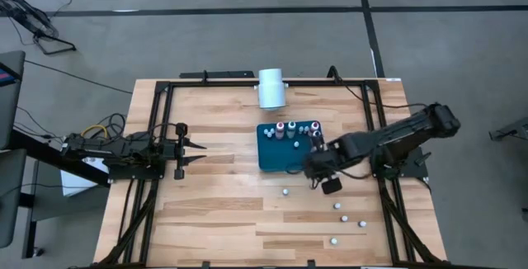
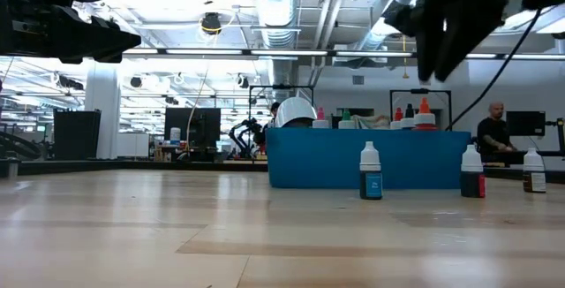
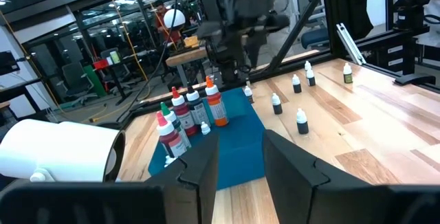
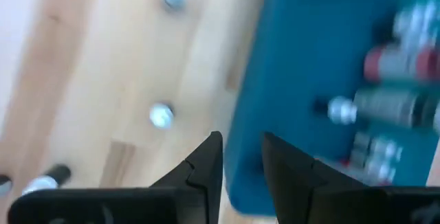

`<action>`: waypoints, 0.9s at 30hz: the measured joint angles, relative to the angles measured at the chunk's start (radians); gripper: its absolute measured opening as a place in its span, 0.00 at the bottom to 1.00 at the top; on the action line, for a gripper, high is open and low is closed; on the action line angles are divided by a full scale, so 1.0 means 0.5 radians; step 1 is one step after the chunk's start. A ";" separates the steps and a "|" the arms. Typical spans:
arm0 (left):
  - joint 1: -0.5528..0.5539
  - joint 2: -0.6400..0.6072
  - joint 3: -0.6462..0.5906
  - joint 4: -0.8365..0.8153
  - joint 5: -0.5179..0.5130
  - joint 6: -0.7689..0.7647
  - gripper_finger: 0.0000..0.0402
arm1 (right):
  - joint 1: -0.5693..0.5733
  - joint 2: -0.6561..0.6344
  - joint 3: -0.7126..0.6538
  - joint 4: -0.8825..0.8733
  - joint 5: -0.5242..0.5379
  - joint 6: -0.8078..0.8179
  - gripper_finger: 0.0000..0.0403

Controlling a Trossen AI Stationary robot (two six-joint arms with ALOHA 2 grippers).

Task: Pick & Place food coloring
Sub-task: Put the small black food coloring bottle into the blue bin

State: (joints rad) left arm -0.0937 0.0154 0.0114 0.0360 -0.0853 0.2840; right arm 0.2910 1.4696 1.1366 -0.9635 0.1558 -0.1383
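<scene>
Spanning pale wood planks (image 1: 223,211), table on grey floor (image 1: 462,46), teal tray (image 1: 272,155)

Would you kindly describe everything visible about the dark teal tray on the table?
The teal tray is a flat, dark teal rectangle with low walls, looking like plastic, lying level on the wooden table just in front of the white cylinder. Several small food coloring bottles stand upright inside along its far edge; a small white-capped one sits out toward the middle. The right gripper hovers over its near right corner; it does not touch the tray.
</scene>
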 joint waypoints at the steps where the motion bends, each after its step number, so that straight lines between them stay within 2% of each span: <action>1: 0.000 0.000 0.000 -0.001 0.000 0.000 0.26 | 0.038 -0.017 0.000 0.044 0.001 -0.061 0.23; 6: 0.000 0.000 0.000 0.000 0.000 0.000 0.26 | 0.185 0.038 0.002 0.191 -0.009 -0.207 0.23; 14: 0.000 0.000 0.000 0.000 -0.001 0.000 0.26 | 0.289 0.249 0.001 0.171 -0.106 -0.025 0.24; 27: 0.000 0.000 0.000 0.000 0.000 0.000 0.26 | 0.245 0.344 0.000 0.064 -0.103 0.158 0.38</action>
State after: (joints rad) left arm -0.0938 0.0153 0.0115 0.0359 -0.0853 0.2840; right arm 0.4135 1.6417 1.1369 -0.9313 0.1043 -0.0593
